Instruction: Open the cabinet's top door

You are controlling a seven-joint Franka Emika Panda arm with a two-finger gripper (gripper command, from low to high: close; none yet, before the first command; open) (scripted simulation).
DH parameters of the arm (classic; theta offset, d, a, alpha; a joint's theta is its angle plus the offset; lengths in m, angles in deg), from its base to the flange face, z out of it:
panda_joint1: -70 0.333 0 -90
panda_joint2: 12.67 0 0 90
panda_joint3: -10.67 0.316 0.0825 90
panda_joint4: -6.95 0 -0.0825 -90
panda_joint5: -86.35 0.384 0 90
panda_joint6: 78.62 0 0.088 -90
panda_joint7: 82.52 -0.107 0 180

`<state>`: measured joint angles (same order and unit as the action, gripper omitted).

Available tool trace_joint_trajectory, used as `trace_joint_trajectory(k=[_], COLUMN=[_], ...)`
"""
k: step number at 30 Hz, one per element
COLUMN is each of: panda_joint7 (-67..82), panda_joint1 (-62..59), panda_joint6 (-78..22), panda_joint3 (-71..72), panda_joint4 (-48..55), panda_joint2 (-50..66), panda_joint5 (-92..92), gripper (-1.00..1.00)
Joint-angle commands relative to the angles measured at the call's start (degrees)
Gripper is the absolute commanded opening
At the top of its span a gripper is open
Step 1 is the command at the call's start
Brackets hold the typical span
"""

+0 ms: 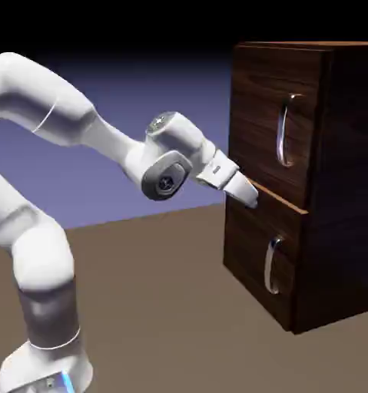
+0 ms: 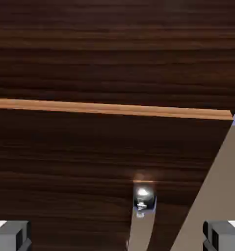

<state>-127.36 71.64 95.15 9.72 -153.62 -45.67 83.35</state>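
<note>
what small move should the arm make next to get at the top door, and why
Probably lift the open gripper up and across to the top door's handle. In the exterior view it sits at the seam between the two panels, below that handle and nearer the cabinet's far edge, gripping nothing; the top door looks shut.

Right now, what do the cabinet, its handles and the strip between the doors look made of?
Cabinet: dark walnut-look wood, visible horizontal grain, satin rather than glossy.
Top handle and lower handle: polished metal by the look, silver with bright highlights; it is a render, so chrome-look only.
Strip: lighter, plain wood, probably the inner shelf's edge.
</note>
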Motion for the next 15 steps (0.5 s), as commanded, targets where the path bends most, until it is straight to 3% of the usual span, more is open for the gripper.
trace_joint_trajectory(k=[1, 15], panda_joint7=[-2.0, -29.6], panda_joint1=[0.8, 11.8], panda_joint6=[-0.2, -3.0], panda_joint3=[-0.8, -11.8], panda_joint4=[0.4, 5.3], panda_joint2=[-0.3, -4.3], panda_joint5=[-2.5, -37.4], gripper=[0.0, 0.0])
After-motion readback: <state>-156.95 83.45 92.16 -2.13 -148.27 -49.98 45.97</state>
